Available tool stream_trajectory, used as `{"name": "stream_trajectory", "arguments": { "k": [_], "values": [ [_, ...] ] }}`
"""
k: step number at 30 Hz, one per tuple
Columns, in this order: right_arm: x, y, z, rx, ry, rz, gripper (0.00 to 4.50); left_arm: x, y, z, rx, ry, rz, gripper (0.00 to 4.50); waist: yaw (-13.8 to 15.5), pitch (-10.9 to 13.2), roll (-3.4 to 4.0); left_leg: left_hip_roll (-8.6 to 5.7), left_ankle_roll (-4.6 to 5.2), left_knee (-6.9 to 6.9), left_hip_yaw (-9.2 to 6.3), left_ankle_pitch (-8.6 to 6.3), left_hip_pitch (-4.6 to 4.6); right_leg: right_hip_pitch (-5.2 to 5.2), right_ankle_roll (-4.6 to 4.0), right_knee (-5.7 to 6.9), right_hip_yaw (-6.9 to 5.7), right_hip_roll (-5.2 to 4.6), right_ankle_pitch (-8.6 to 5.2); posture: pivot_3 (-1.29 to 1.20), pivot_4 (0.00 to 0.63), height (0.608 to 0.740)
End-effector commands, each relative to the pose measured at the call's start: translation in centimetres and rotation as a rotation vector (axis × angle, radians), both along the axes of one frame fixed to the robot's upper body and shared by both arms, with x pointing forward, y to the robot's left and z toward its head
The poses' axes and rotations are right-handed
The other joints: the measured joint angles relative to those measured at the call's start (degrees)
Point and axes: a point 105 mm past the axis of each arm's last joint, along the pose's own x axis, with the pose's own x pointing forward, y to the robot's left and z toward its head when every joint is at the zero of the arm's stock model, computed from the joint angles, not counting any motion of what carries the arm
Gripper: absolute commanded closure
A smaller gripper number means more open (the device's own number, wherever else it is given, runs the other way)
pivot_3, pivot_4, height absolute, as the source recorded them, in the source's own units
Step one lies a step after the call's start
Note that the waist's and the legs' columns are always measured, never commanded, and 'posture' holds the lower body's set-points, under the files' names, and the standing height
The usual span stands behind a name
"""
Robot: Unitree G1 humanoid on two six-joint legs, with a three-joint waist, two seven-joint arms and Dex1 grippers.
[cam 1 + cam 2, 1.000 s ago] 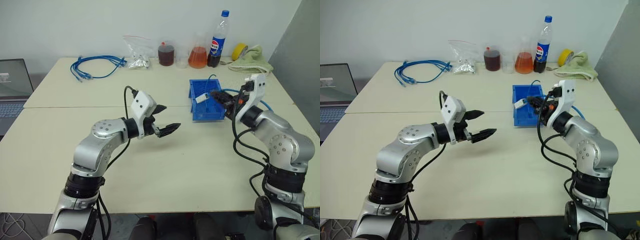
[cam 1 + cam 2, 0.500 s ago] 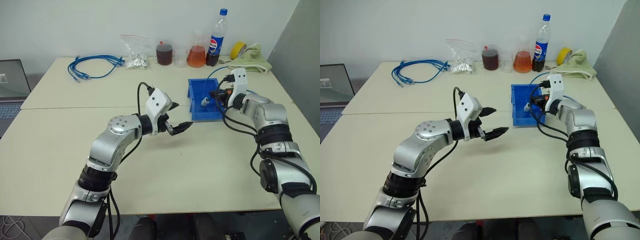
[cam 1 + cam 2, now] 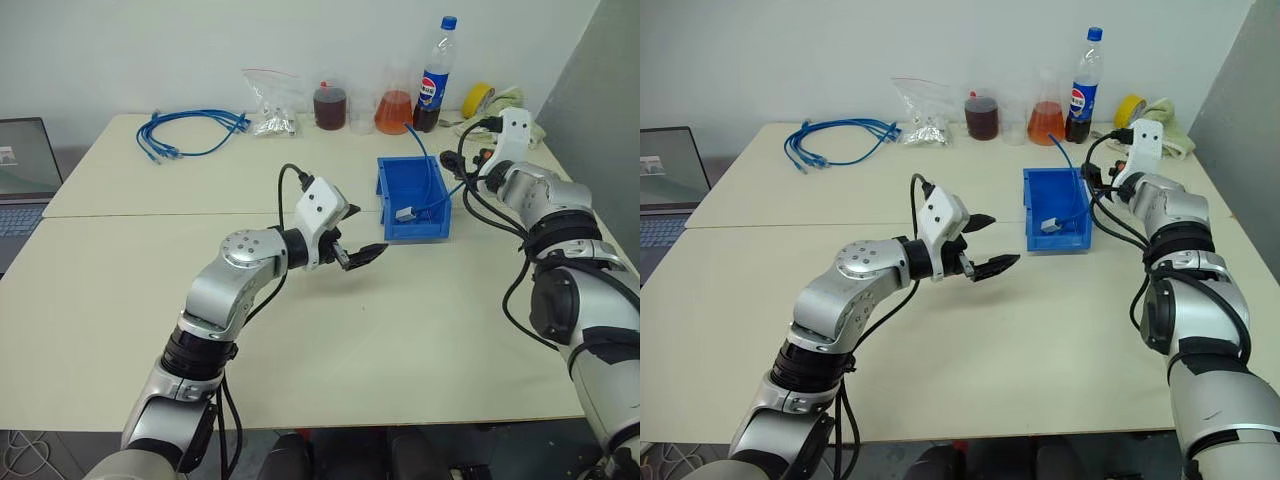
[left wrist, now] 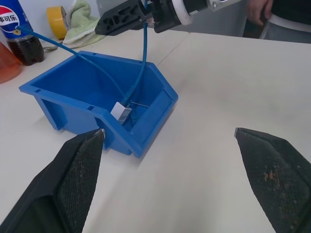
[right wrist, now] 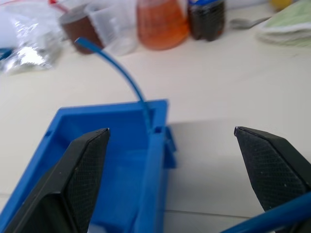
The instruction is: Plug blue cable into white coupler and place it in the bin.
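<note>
Left-eye view, inspected large to small: the bin (image 3: 382, 188) sits between my 2 arms, and the white coupler (image 3: 404, 212) lies inside it near the low front lip. The blue cable (image 4: 138, 77) runs out the back, its long axis rising up and away over the rim. My right gripper (image 3: 470, 172), fingers wide and empty, is just beside the bin; my left gripper (image 3: 355, 235), equally spread and empty, is near its front.

arms: silver-grey rounded shells, black joint rings
wrists: white boxy camera housings
cables: black, looping along both arms
left gripper (image 3: 352, 240): two black textured fingers
right gripper (image 5: 170, 170): same black fingers
</note>
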Motion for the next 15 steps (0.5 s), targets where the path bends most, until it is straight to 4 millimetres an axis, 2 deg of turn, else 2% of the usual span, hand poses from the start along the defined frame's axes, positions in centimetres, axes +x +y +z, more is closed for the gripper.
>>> {"name": "stream_trajectory", "arguments": {
  "k": [1,4,9,11,14,15],
  "values": [
    [-0.6,-4.4,3.0,-0.056,-0.177,-0.208,0.27,-0.1,-0.3,1.1,-0.027,-0.035,-0.014,0.0,0.16,0.0,0.0,-0.01,0.0,0.0,-0.01,0.0,-0.01,0.0,0.0,0.0,-0.01,-0.02,0.0,0.0,0.15,0.74],
    [-1.6,-6.7,3.6,-0.036,-0.273,-0.323,0.27,-0.3,-0.2,0.6,-0.04,0.004,-0.022,0.0,0.31,0.0,0.0,0.0,0.0,0.05,-0.04,0.0,-0.08,0.0,0.01,0.01,-0.04,-0.11,0.0,0.0,0.15,0.74],
    [-3.1,-8.3,5.0,-0.046,-0.376,-0.393,0.27,-0.5,0.2,-0.1,-0.025,0.02,-0.021,0.0,-0.14,0.01,0.01,0.0,0.0,0.09,0.08,0.0,-0.09,-0.02,0.03,0.03,0.02,-0.25,0.01,0.0,0.15,0.74],
    [-4.6,-8.9,5.7,-0.085,-0.45,-0.416,0.27,-0.4,0.5,-0.2,-0.028,0.02,-0.002,0.0,-0.18,0.0,0.01,0.0,0.0,0.06,0.09,0.01,-0.08,-0.03,0.03,0.04,0.02,-0.25,0.01,0.0,0.15,0.74],
    [-6.7,-7.7,6.1,-0.172,-0.548,-0.344,0.27,-0.3,0.7,-0.3,-0.039,0.014,0.026,0.0,-0.01,0.0,0.01,0.01,0.0,0.09,0.01,0.0,-0.08,-0.02,0.03,0.06,-0.03,-0.23,0.01,0.0,0.15,0.74],
    [-7.8,-6.1,5.9,-0.191,-0.591,-0.259,0.27,-0.3,0.8,-0.3,-0.048,0.004,0.039,0.0,0.06,0.0,0.01,0.01,0.0,0.1,-0.02,0.0,-0.09,-0.02,0.04,0.06,-0.04,-0.23,0.01,0.0,0.15,0.74]
  ]
}}
